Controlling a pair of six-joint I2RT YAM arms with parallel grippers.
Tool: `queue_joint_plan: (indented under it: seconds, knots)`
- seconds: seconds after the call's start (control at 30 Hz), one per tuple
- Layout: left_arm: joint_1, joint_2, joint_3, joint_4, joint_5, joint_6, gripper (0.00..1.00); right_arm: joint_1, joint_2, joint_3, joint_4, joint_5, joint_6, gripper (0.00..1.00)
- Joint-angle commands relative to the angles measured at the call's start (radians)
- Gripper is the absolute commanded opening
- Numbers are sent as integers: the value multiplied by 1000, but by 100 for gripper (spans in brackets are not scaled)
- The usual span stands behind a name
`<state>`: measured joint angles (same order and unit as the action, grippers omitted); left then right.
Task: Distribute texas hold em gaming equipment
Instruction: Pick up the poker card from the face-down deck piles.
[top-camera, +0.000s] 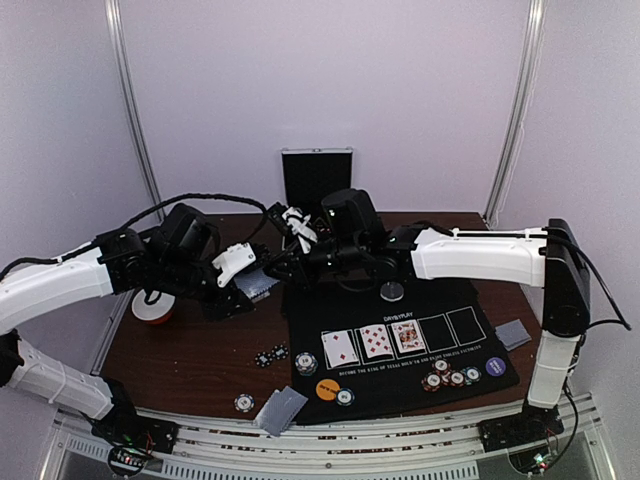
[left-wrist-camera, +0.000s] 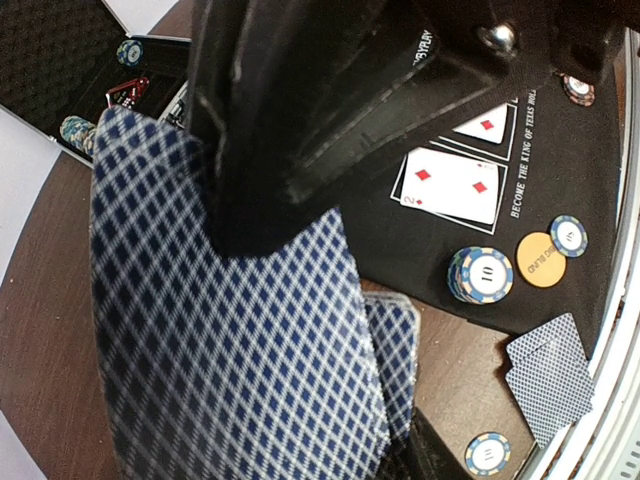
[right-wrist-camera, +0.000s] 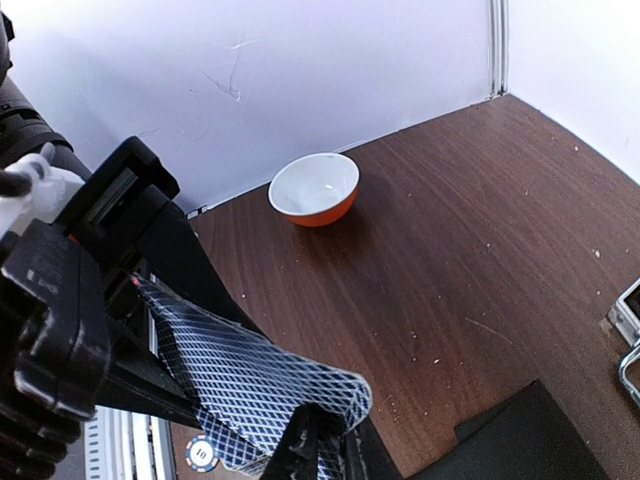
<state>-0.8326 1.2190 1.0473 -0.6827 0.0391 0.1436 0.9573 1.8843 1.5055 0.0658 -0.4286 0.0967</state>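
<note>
**A pack of cards held up in the air between two tools**

The left tool (top-camera: 243, 290) is clenched on the pack of cards (left-wrist-camera: 230, 360), up above the brown counter (right-wrist-camera: 450, 250), just beside the left edge of the black mat (top-camera: 400, 378). The right tool (right-wrist-camera: 322, 440) has its jaws at a corner of the pack, but I cannot tell if it is pinching a card yet. Cards are thin, light, bendy and slippery. I think two could slide off together, so it is best to pinch one softly by a corner. The mat looks soft and should stop cards sliding, but the wood is hard and smooth. Three face-up cards (top-camera: 375, 343) lie on the mat, with chips (top-camera: 445, 378) near its front. White walls stand close all round, and a bowl (right-wrist-camera: 315, 190) sits at the left.
</note>
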Motion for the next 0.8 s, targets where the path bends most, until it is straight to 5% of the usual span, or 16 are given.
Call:
queue_joint_plan:
  seconds: [0.0, 0.1, 0.77]
  knots:
    - [-2, -24, -4, 46, 15, 7, 40, -5, -41, 9, -48, 8, -14, 8]
    - [-2, -24, -4, 46, 13, 8, 40, -6, -50, 9, -62, -3, -20, 0]
    - [-2, -25, -10, 49, 10, 6, 40, -14, -145, -18, -168, -74, -52, 0]
